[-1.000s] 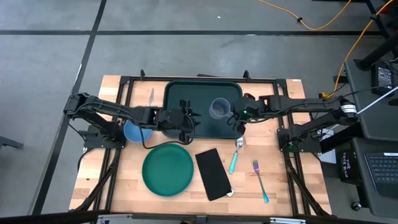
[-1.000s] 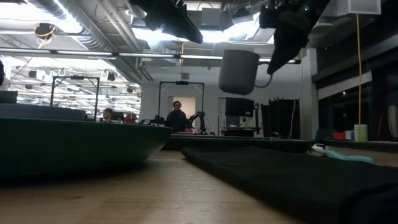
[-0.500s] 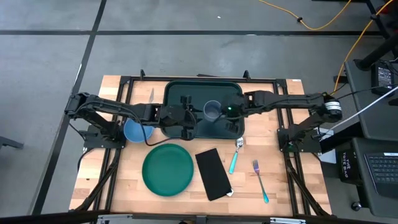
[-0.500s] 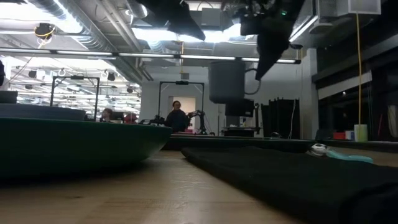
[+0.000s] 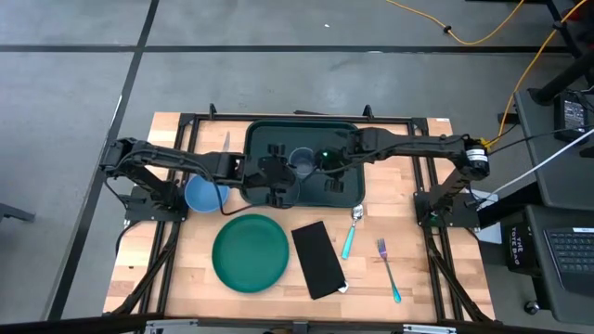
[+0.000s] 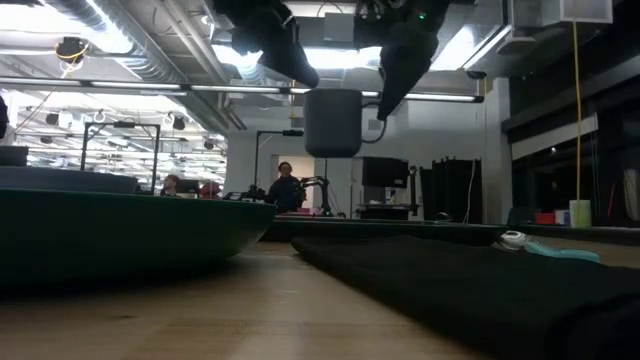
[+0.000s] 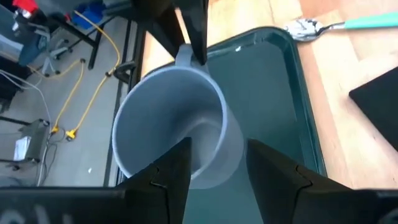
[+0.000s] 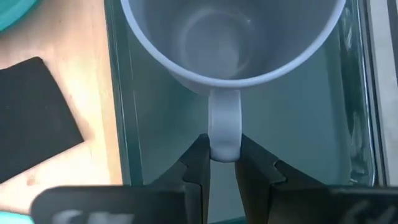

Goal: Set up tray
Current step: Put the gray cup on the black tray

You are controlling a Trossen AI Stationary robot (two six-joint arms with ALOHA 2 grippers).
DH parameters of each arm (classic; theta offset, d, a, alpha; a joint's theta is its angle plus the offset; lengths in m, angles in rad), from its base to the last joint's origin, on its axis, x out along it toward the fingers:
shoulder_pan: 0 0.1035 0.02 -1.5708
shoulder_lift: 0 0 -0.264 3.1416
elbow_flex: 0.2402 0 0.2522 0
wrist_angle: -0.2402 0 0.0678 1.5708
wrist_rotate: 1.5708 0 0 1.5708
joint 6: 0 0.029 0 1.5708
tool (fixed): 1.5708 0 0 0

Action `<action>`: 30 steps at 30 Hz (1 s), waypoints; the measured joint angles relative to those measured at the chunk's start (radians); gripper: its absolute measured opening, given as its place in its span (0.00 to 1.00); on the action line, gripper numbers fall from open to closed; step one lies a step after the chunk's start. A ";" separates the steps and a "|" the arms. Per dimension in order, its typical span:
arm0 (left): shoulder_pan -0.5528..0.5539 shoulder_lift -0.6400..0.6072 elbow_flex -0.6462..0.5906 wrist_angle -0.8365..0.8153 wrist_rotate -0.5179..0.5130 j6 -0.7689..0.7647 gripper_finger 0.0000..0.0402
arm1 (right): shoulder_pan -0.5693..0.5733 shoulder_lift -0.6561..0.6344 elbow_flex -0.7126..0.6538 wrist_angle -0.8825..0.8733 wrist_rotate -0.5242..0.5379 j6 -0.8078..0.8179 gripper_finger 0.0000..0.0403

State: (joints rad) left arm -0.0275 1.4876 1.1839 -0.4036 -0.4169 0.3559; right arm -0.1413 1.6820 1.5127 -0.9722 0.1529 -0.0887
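Right wrist view alone showed right gripper (image 8: 222, 163) clamped on grey plastic mug's (image 5: 302, 161) handle. Left gripper (image 7: 217, 163) apart astride mug wall. Mug empty, above large dark green rectangular tray (image 5: 345, 190) at table's far edge.

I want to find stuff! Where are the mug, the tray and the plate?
mug (image 8: 230, 43): right wrist view, inside of the cup.
tray (image 5: 345, 190): high view, bare floor near its right rim.
plate (image 5: 251, 252): high view, middle of the plate.

Mug (image 5: 302, 161) farther left over tray (image 5: 345, 190).
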 joint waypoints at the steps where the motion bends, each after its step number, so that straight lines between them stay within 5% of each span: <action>1: 0.003 0.000 0.000 -0.007 -0.001 -0.002 0.36 | -0.001 0.001 0.002 0.000 -0.001 -0.003 0.15; 30: 0.071 0.000 0.000 -0.091 0.130 -0.002 0.36 | -0.001 -0.001 0.005 0.060 -0.017 -0.099 0.15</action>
State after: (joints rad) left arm 0.0437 1.4872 1.1839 -0.4948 -0.2871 0.3534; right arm -0.1419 1.6814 1.5177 -0.9119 0.1364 -0.1876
